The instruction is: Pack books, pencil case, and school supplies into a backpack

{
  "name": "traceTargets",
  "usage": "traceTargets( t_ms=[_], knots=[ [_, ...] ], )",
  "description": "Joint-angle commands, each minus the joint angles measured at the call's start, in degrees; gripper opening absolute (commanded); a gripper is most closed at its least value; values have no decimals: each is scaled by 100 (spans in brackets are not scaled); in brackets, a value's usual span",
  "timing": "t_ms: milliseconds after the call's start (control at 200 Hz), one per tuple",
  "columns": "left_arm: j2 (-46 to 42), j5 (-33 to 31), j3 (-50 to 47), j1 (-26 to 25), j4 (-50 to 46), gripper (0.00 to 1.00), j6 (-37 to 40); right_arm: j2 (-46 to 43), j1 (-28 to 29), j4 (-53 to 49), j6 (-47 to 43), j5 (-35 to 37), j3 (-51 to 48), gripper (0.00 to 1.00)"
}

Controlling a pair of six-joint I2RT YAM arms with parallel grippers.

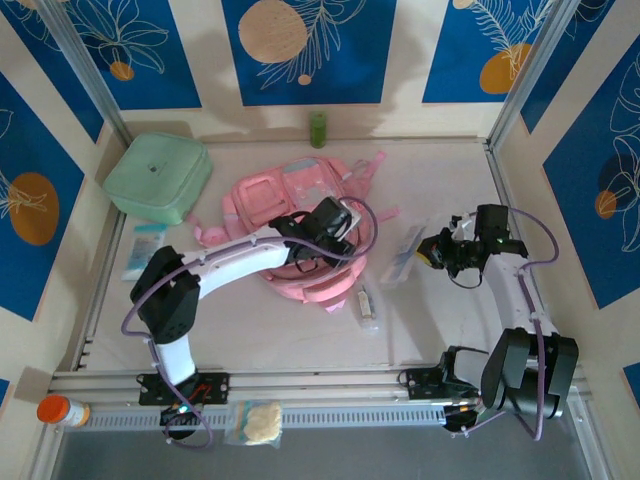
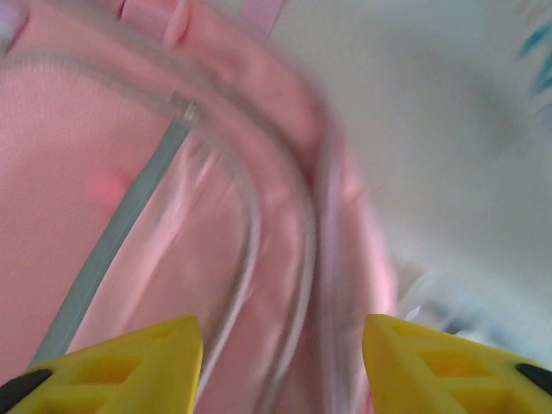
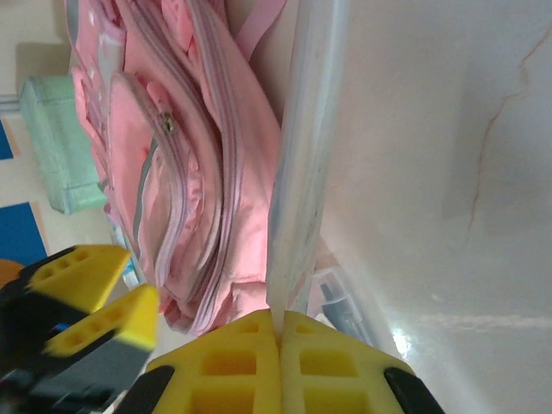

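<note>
Backpack (image 2: pixel 172 216) fabric, pink and smeared by blur, lies between and beyond the spread fingers of the left pincer (image 2: pixel 278 336). That pincer stands open with nothing in it, and whether its tips touch the cloth cannot be told. From above, the bag lies flat in the middle of the counter (image 1: pixel 300 350), its middle covered by the left arm. The right pincer (image 3: pixel 280 332) is pressed shut on the edge of a flat pale packet (image 3: pixel 302 155), which runs up past the top of the wrist view. Its print is unreadable, and whether its far end rests on the counter is unclear. Just beside the packet lies a small clear-grey piece (image 3: pixel 341 306), partly hidden behind the yellow fingers. A mint-green box (image 1: pixel 158 177) sits at the far left, near the bag, and in the right wrist view the bag overlaps its edge.
</note>
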Motion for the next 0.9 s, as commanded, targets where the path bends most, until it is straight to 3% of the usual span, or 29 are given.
traceTargets(
  t_ms=[0, 210, 585, 680, 895],
  knots=[
    [-160, -854, -269, 64, -453, 56, 1080, -85, 166, 90, 237, -259, 44, 0],
    [126, -1255, -261, 207, -452, 59, 1452, -81, 432, 352, 458, -334, -73, 0],
    [191, -1118, -242, 413, -125, 8, 1789, -137, 356, 300, 391, -277, -86, 0],
    [170, -1108, -139, 413, -146, 0, 1909, -141, 305, 297, 384, -338, -63, 0],
    [-244, -778, 78, 417, -230, 0, 1755, -181, 120, 247, 312, -505, 10, 0]
  ],
)
